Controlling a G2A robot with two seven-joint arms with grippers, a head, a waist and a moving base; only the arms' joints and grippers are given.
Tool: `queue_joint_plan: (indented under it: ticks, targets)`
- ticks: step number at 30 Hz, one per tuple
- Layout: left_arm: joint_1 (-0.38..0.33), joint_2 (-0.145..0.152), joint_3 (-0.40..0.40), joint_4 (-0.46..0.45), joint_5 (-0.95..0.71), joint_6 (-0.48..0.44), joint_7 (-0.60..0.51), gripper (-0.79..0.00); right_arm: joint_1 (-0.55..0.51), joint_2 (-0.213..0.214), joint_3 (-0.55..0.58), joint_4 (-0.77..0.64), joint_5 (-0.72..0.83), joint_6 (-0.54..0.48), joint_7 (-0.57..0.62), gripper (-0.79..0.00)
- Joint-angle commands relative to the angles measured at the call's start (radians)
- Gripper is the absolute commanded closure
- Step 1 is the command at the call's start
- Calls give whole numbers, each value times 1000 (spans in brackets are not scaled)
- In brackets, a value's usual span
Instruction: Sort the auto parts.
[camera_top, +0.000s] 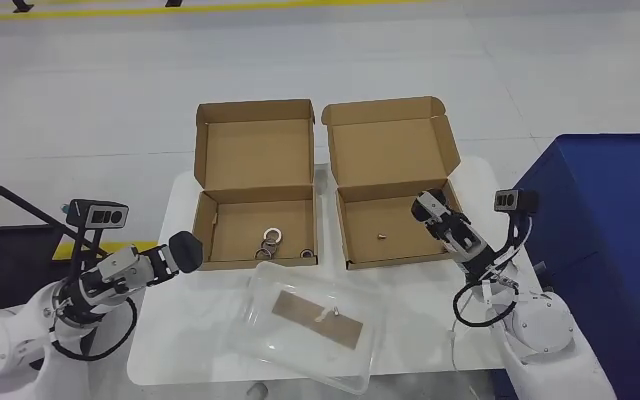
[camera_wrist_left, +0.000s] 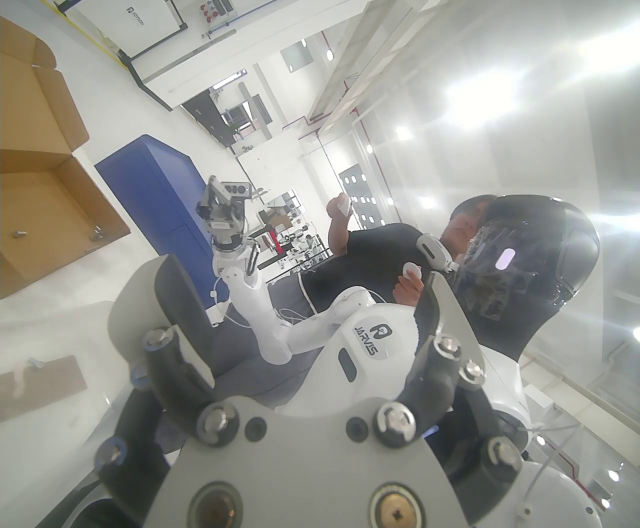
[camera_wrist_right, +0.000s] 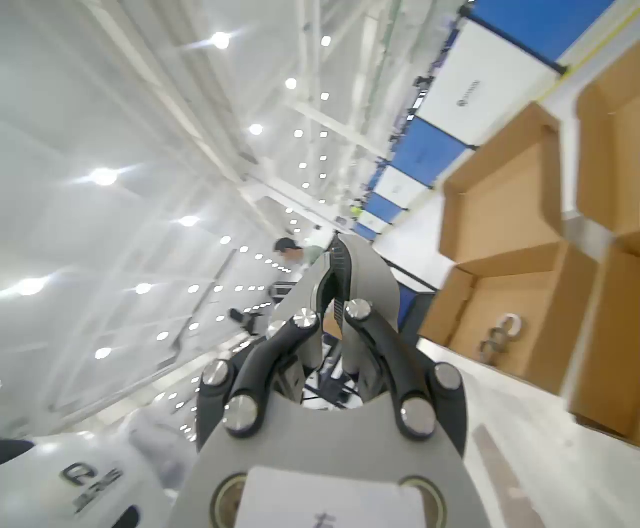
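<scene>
Two open cardboard boxes stand side by side. The left box holds several metal rings, also seen as rings from the right wrist. In the right box lie two small metal parts. A small screw rests on a brown card inside a clear plastic tray in front of the boxes. My left gripper hangs open and empty beside the left box's outer front corner. My right gripper is shut over the right box's outer side, with nothing visible in it.
The boxes' raised lids stand at the back of the white table. A blue cabinet is close on the right side. A person sits behind the robot, not touching the parts.
</scene>
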Motion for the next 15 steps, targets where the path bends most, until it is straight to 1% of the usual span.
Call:
queue_joint_plan:
  ticks: [1, 2, 3, 4, 11, 12, 13, 15]
  targets:
    - [0, 0, 0, 0, 0, 0, 0, -785, -49, -2, 25, -24, -116, -31, -73, 0]
    - [0, 0, 0, 0, 0, 0, 0, -785, -68, -3, 27, -36, -130, -40, -98, 0]
    - [0, 0, 0, 0, 0, 0, 0, -785, -68, -3, 27, -36, -130, -40, -98, -92]
    - [0, 0, 0, 0, 0, 0, 0, -785, -68, -3, 27, -36, -130, -40, -98, -693]
    - [0, 0, 0, 0, 0, 0, 0, -785, -68, -3, 27, -36, -130, -40, -98, -693]
    - [5, 0, 15, -17, -10, 12, -6, -785, -68, -3, 27, -36, -130, -40, -98, -785]
    - [20, 1, 35, -45, 11, 31, -5, -785, -68, -3, 27, -36, -130, -40, -98, -785]
    - [50, 5, 62, -135, 137, 48, 29, -785, -70, -3, 29, -31, -142, -35, -100, -785]
